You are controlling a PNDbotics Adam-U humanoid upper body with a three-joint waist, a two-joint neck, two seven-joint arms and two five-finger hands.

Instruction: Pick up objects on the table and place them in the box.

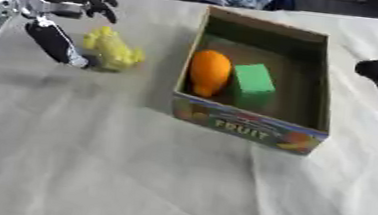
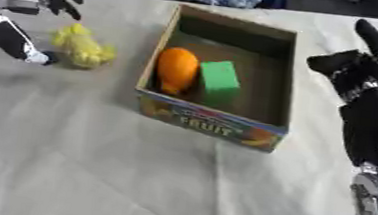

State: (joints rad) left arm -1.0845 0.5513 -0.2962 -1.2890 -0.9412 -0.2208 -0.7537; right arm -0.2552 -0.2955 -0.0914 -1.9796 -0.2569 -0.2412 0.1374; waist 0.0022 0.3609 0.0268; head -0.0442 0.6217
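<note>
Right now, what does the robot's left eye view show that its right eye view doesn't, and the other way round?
The left eye view shows more of the left arm's silver joints by the picture's left edge. Only the right eye view shows most of the right hand and its silver forearm, idle right of the box; the left eye view catches just a dark part of it. Both show the left hand, fingers spread around the yellow object, and the cardboard fruit box holding an orange fruit and a green block.

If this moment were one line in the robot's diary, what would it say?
left hand: open around yellow object, not gripping | right hand: idle beside box | in box: orange fruit, green block
</note>
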